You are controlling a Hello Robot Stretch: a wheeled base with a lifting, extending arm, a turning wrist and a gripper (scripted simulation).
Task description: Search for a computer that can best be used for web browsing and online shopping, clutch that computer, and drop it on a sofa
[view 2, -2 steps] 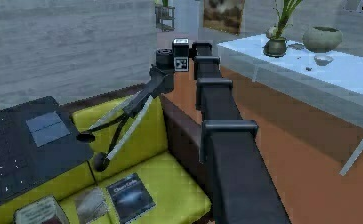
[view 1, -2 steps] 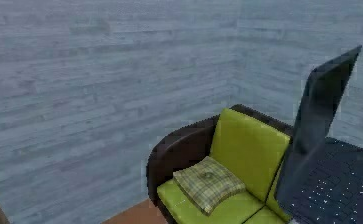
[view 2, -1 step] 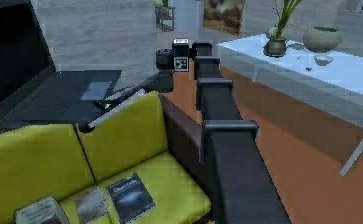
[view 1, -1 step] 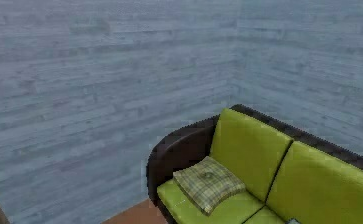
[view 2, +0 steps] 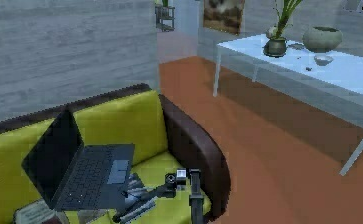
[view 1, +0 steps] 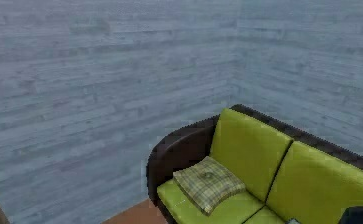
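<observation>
An open dark laptop [view 2: 84,165] with a black screen hangs tilted over the seat of a yellow-green sofa [view 2: 119,120] with a dark brown frame. It sits at the far end of my gripper [view 2: 139,200], which holds it clear of the cushion. The arm [view 2: 196,198] rises from the bottom edge, just in front of the sofa's armrest. In the forward view the same sofa [view 1: 251,148] stands in a corner of grey plank walls, with a plaid pillow [view 1: 209,183] on its seat.
A pale and dark red book or magazine lies under the laptop's left end. At the upper right a white table [view 2: 279,62] carries a potted plant [view 2: 277,40] and a green bowl [view 2: 322,38]. Bare brown floor [view 2: 279,150] lies between sofa and table. A picture [view 2: 222,14] hangs on the far wall.
</observation>
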